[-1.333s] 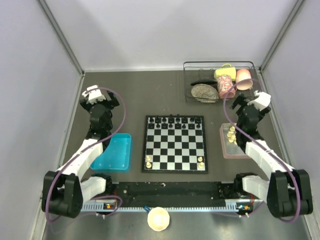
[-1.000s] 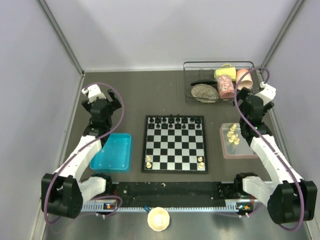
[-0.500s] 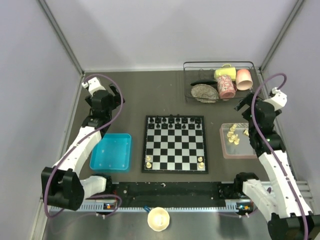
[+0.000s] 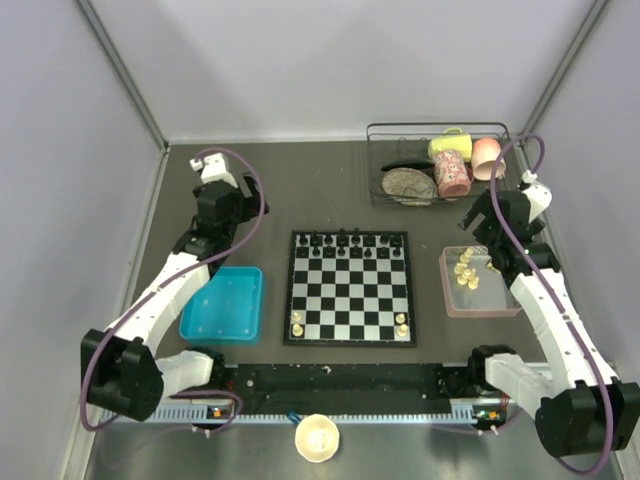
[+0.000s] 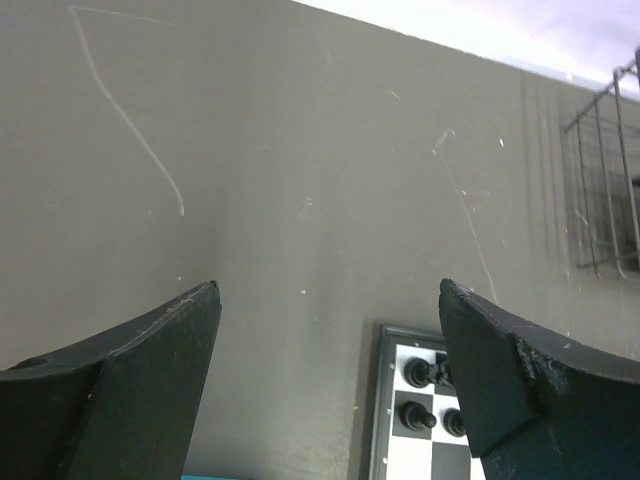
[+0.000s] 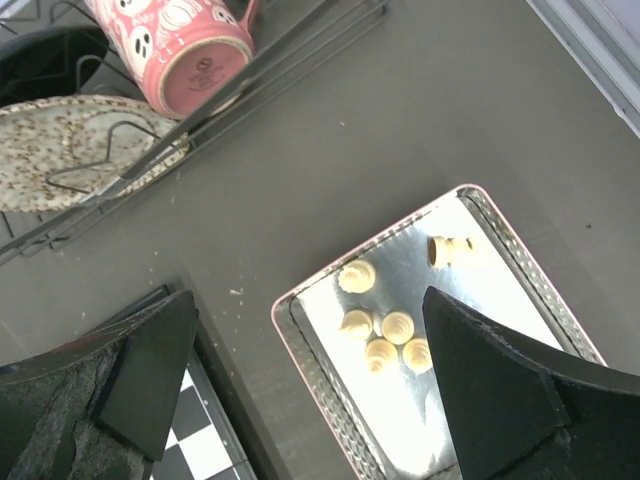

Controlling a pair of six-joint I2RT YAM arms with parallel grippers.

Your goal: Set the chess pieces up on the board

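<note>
Your R gripper has swung back over the pink tray of chess pieces. Your L gripper has moved toward the board. Both are wide open and empty, so prob. ready for the next pick.

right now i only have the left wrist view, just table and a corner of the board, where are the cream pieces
Observer: Six cream pieces sit in the pinkish tray to the right of the board; one lies on its side.
Operator: any on the board yet
Observer: Two, on the near row: a left-corner piece and a right-corner piece.
Operator: is the right gripper carrying one
Observer: No. The right gripper is open and empty, above that tray.
</note>
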